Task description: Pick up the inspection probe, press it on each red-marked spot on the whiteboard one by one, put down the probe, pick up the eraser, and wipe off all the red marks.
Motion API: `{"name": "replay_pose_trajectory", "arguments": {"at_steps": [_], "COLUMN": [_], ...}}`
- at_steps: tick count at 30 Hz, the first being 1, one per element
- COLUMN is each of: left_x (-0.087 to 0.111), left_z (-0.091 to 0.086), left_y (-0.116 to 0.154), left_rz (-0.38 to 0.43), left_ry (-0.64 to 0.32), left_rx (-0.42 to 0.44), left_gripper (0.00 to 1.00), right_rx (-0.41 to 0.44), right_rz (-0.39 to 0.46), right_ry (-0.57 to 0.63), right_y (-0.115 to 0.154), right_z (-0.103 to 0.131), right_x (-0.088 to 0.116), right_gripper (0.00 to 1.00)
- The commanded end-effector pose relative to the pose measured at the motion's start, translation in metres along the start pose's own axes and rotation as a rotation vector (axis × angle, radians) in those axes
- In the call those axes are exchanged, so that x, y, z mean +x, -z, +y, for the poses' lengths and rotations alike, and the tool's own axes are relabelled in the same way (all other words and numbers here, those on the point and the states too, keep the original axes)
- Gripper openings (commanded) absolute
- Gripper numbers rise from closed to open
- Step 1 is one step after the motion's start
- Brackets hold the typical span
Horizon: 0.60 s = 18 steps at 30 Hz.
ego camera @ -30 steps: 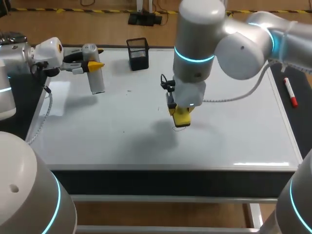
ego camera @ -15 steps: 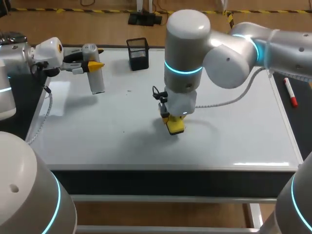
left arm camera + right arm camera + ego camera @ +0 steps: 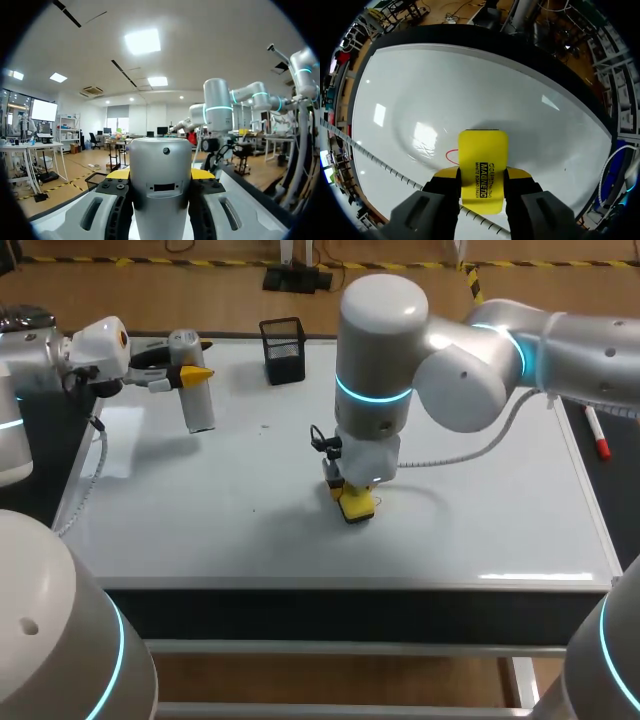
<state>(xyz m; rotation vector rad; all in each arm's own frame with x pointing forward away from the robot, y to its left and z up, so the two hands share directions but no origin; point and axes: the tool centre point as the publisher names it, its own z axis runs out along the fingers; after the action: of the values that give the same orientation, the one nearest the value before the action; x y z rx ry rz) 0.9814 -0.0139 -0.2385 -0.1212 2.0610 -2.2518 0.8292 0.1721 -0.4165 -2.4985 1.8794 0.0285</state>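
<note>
The yellow eraser (image 3: pixel 358 506) is pressed flat on the whiteboard (image 3: pixel 480 500) near its middle, and my right gripper (image 3: pixel 357 498) is shut on it from above. In the right wrist view the eraser (image 3: pixel 482 150) sits between the yellow fingertips of the right gripper (image 3: pixel 482 173). A thin red mark (image 3: pixel 450 156) curls out from under the eraser's edge. At the board's far left my left gripper (image 3: pixel 190 372) is shut on the grey cylindrical probe (image 3: pixel 200 408), which is upright with its lower end clear of the board. The probe (image 3: pixel 160 200) fills the gap between the fingers of the left gripper (image 3: pixel 160 174).
A black mesh pen holder (image 3: pixel 283 350) stands at the back of the board. A red marker (image 3: pixel 596 430) lies on the dark strip beyond the board's right edge. A cable (image 3: pixel 470 445) trails from my right wrist over the board.
My right arm has lowered the eraser to the board. The left arm and the probe have kept still.
</note>
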Motion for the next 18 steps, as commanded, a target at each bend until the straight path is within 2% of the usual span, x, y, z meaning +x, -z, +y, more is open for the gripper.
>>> {"name": "replay_pose_trajectory", "arguments": {"at_steps": [1, 9, 18], "left_x": [0.000, 0.000, 0.000], "left_z": [-0.001, -0.001, -0.001], "left_y": [0.000, 0.000, 0.000], "left_rz": [-0.001, -0.001, -0.001], "left_ry": [-0.001, -0.001, -0.001], "left_rx": [0.000, 0.000, 0.000], "left_gripper": [0.00, 0.00, 0.00], "right_rx": [-0.010, -0.016, -0.019], "right_rz": [0.000, 0.008, 0.023], "right_ry": [-0.001, -0.005, -0.033], "right_y": [-0.003, -0.005, -0.008], "right_z": [-0.003, -0.003, -0.006], "right_x": [0.002, 0.007, 0.021], "right_gripper": [0.00, 0.00, 0.00]}}
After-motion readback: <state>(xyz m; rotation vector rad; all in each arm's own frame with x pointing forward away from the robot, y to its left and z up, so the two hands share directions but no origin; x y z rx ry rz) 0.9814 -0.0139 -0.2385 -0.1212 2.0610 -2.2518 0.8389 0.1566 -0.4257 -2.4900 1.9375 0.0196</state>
